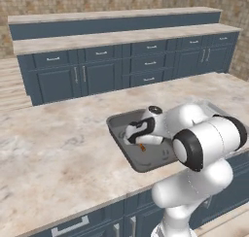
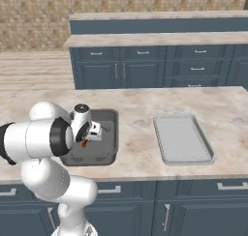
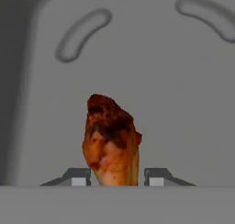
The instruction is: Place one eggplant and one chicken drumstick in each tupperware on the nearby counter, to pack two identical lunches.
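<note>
Drumstick point(image 3: 111, 142) stands between slightly parted hand point(image 3: 114, 177) fingers inside dark tub point(image 2: 107, 155); pale tray point(image 2: 182, 139) lies bare.

no readable text here, no labels, brands, numbers or signs on the tubs, the counter or the cabinet fronts.

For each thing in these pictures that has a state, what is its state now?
Dark grey tub: upright on the island, chicken drumstick inside, no eggplant seen.
Pale grey tray: flat on the island, empty.
Chicken drumstick: between the fingertips over the tub floor; a gap shows on each side.
Hand: lowered into the tub, slightly open.
Cabinet doors and drawers: all closed.
</note>
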